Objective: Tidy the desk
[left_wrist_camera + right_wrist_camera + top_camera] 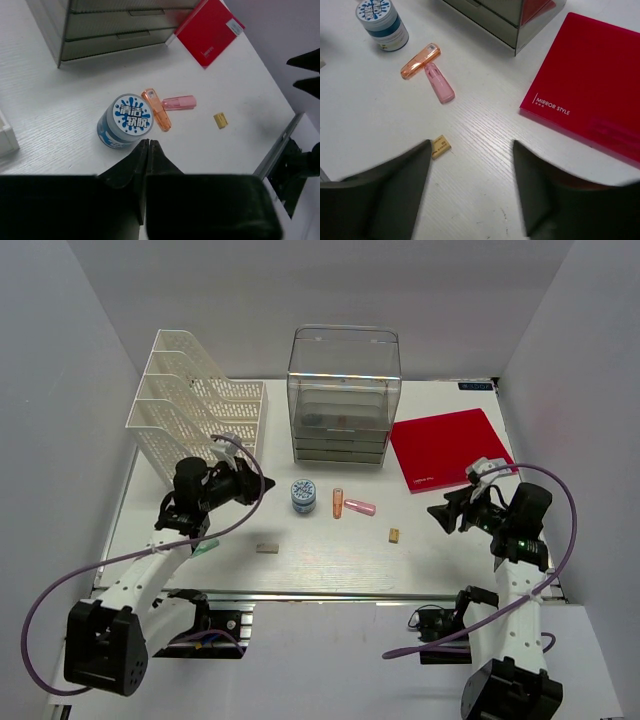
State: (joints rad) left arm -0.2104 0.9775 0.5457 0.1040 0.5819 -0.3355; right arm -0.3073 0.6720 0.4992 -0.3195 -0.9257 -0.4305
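Desk surface point(330, 555): red cover point(590, 75) is marked "MIRROR STYLE"; blue jar point(125, 122) lid is printed with Chinese characters. Left fingers point(141, 160) are seen closed, empty; right fingers point(395, 190) are spread open.

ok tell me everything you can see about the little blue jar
The jar is small, round and squat, plastic by its look, with a blue and white label round its side and a white lid printed with a blue splash and Chinese characters. Lid on. It stands upright on the desk, before the drawer box, an orange stick close on its right but apart. Only the desk touches it.
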